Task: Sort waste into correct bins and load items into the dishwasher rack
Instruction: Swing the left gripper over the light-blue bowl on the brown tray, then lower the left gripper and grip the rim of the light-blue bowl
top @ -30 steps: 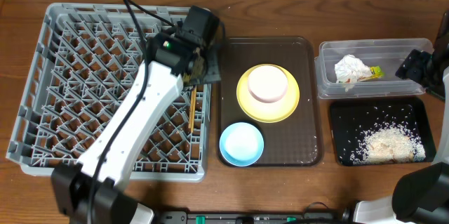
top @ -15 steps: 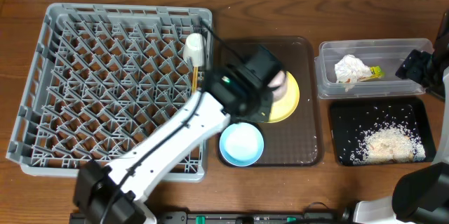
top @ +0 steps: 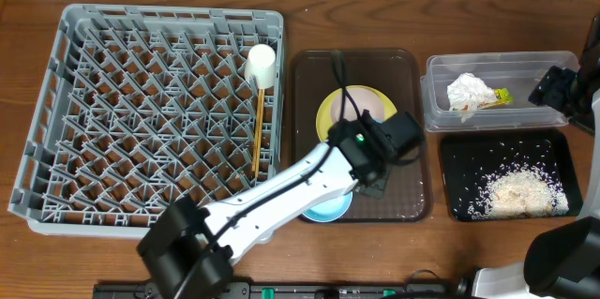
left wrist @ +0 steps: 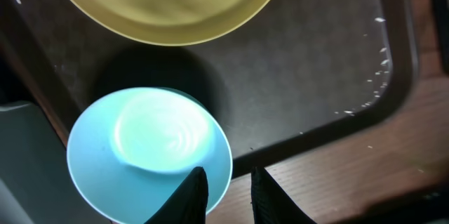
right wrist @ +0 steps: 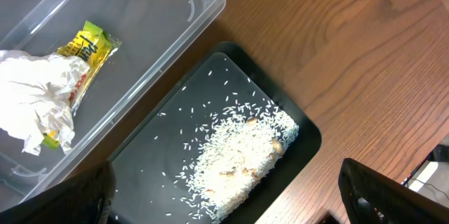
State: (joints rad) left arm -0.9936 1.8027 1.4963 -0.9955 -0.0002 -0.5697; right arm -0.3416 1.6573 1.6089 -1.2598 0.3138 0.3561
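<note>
Overhead, the rack (top: 141, 121) fills the left of the table. Just to its right lies the brown tray (top: 412, 74), and the left arm reaches across that tray's near half. At the far right the tub (top: 548, 65) sits behind the black tray (top: 553, 149), close together.

The plate (top: 330, 123) rests on the brown tray's far half. The white bowl (top: 373, 102) is on the plate, partly hidden by the arm's cable. The blue bowl (left wrist: 140, 147) stands upright and empty at the tray's near left corner.

The left gripper (left wrist: 228, 192) hangs over that bowl's rim. One finger is above the bowl's inside and the other above the tray outside it. A small gap separates them and nothing is clamped; I cannot tell whether they touch the bowl. The right gripper (right wrist: 224, 203) is spread wide and empty above the black tray.

The napkin (right wrist: 38, 97) lies crumpled in the tub. The cup (top: 262, 63) sits at the rack's right edge, towards the back. The chopsticks (top: 257, 135) lie along that edge just in front of it. The packet (right wrist: 88, 48) touches the napkin. Rice (right wrist: 238, 161) is heaped in the black tray, with loose grains scattered around the heap.
</note>
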